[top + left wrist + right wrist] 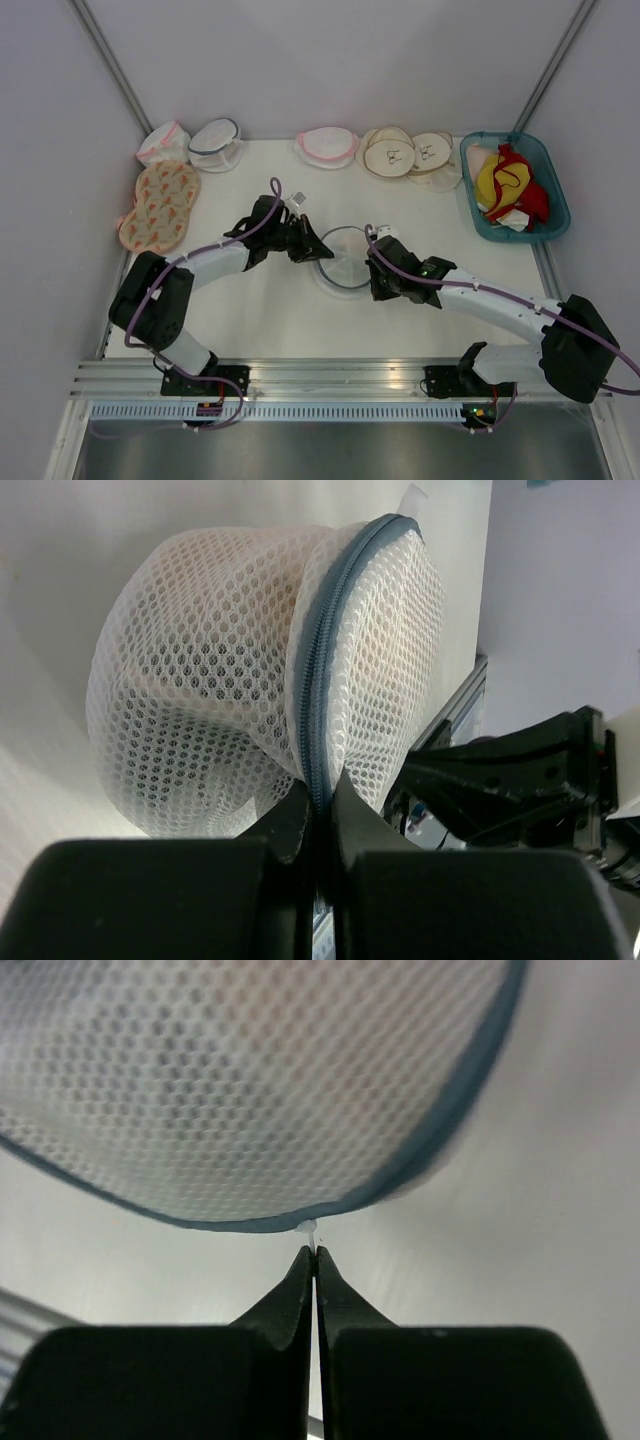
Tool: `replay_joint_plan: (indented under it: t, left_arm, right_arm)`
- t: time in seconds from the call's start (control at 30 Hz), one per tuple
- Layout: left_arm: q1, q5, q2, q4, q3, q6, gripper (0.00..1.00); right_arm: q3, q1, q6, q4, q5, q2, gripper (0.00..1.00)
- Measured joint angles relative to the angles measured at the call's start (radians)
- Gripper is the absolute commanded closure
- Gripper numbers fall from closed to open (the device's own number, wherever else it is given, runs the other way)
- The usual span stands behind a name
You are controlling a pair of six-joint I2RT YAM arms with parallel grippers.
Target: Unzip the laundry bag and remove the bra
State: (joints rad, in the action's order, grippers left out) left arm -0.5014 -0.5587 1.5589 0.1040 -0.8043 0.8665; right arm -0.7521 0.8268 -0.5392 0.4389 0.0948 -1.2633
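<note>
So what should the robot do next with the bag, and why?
Probably the right gripper should drag the white tab along the zipper trim: its tips look shut on it, while the left gripper pinches that trim, steadying the laundry bag.

Top view. A white table fills the centre of the frame, enclosed by plain pale grey walls at the top, left and right. Metal posts run diagonally in both upper corners. A ribbed aluminium rail edges the table at the bottom, above a grey floor strip. Lighting is even and diffuse.
</note>
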Motion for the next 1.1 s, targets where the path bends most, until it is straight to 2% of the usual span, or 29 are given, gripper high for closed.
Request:
replay_joint_plan:
  t: [0.2, 0.37, 0.6, 0.8, 0.87, 0.9, 0.97, 1.1]
  left_arm:
    - [0.012, -0.134, 0.117, -0.111, -0.142, -0.217, 0.98]
    - [0.013, -0.205, 0.15, -0.186, -0.18, -0.335, 0.98]
    - [-0.001, -0.325, 0.233, -0.295, -0.282, -0.464, 0.98]
    - [-0.023, -0.361, 0.295, -0.391, -0.382, -0.565, 0.97]
    - [-0.024, -0.357, 0.304, -0.414, -0.401, -0.578, 0.84]
    - [-0.024, -0.351, 0.305, -0.422, -0.406, -0.58, 0.67]
    - [-0.024, -0.317, 0.305, -0.448, -0.41, -0.584, 0.48]
    - [-0.024, -0.211, 0.287, -0.477, -0.398, -0.572, 0.28]
  right_arm:
    - [-0.074, 0.0, -0.016, 0.125, 0.283, -0.026, 0.99]
    - [-0.135, -0.013, -0.014, 0.168, 0.422, -0.074, 1.0]
    - [-0.19, -0.076, 0.023, 0.166, 0.492, -0.127, 1.0]
    - [-0.199, -0.117, 0.073, 0.156, 0.495, -0.138, 1.0]
    - [-0.199, -0.119, 0.085, 0.156, 0.489, -0.138, 1.0]
    - [-0.199, -0.12, 0.09, 0.155, 0.486, -0.137, 1.0]
    - [-0.199, -0.122, 0.098, 0.15, 0.487, -0.131, 1.0]
    - [-0.198, -0.131, 0.098, 0.152, 0.506, -0.097, 0.99]
